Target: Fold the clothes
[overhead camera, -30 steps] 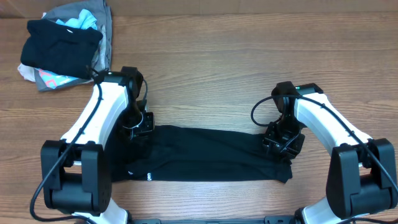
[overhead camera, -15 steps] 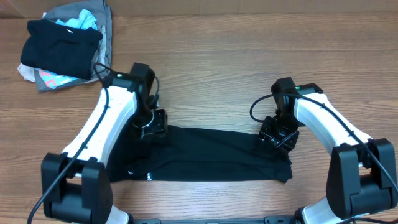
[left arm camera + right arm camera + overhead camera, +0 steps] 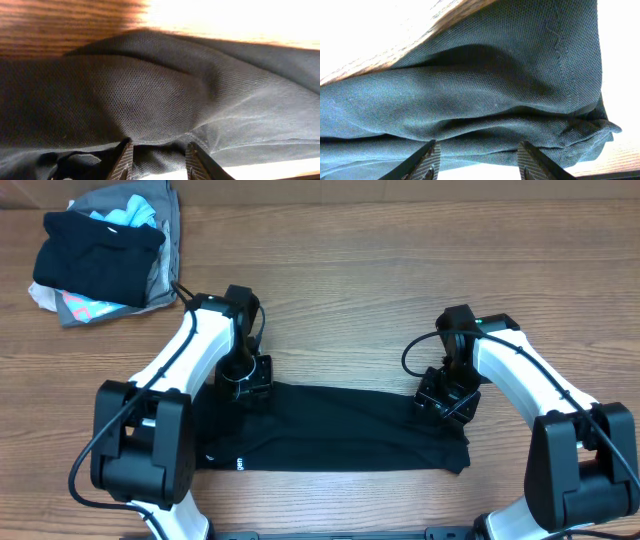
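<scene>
The black T-shirt lies folded into a long band across the near part of the table, running from one arm's base to the other. My left gripper is over the band's far edge, well in from its left end, and my right gripper over its far right corner, both held just above the cloth.

On the left wrist camera the two fingers stand a little apart, and a hump of fabric swells up from the gap between them. They do not pinch it. On the right wrist camera the fingers stand well apart with a fold edge lying across the gap, so I read that gripper as open.

The band's near long edge runs close to the table's front. Beyond its far edge there is bare wood right across. A heap of mixed garments sits in the far left corner, just beside the left arm.

The fabric is a fine, matte knit, soft and creased, with a seam near the right end. The table is brown wood grain.
</scene>
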Robot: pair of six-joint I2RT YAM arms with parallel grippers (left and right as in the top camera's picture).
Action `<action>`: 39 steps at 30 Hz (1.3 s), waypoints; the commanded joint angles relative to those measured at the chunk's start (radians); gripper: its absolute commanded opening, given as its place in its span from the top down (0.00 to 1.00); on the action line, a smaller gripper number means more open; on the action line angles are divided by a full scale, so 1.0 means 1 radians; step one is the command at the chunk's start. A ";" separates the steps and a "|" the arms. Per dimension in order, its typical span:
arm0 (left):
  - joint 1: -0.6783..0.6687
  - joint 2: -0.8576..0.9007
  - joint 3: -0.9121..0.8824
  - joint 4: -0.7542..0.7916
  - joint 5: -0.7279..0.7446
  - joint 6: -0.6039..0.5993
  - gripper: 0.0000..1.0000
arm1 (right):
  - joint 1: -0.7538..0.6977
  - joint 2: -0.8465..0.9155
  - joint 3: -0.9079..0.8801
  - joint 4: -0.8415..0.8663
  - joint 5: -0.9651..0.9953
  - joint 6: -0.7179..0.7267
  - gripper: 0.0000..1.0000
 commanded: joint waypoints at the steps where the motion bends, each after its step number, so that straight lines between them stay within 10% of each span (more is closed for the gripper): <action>1: -0.001 0.023 -0.029 -0.009 -0.006 -0.002 0.64 | 0.003 0.001 0.019 0.004 -0.009 0.003 0.47; 24: 0.126 0.024 -0.148 -0.182 -0.319 -0.146 0.75 | 0.003 0.001 0.019 -0.014 -0.010 -0.015 0.51; 39: 0.110 -0.086 0.018 -0.277 -0.245 -0.139 0.75 | 0.047 0.001 0.019 0.006 -0.098 -0.084 0.61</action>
